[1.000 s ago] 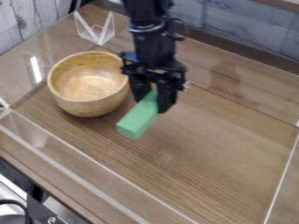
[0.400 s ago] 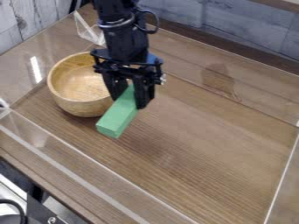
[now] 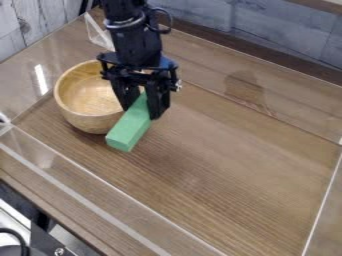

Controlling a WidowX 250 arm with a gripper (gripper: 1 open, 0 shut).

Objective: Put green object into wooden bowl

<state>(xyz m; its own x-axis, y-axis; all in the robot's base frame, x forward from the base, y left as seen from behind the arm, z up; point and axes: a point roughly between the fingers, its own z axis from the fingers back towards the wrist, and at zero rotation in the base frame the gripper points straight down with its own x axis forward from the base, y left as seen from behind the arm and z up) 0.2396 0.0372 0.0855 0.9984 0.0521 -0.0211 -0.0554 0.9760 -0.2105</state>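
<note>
pincer (image 3: 140, 101) shifted bowlward (gripping green object (image 3: 131, 129))

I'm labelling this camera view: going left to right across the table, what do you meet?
Wooden bowl → green block, held in the gripper beside the bowl → bare wooden tabletop out to the right edge.

The end effector (image 3: 143, 103) covers the upper end of the green object (image 3: 130, 130), so where its fingers meet the block stays hidden. It also hides the right rim of the wooden bowl (image 3: 88, 98). The arm (image 3: 127, 20) is cut off by the top edge. The desk (image 3: 227, 150) runs out of frame at the near corners.
</note>
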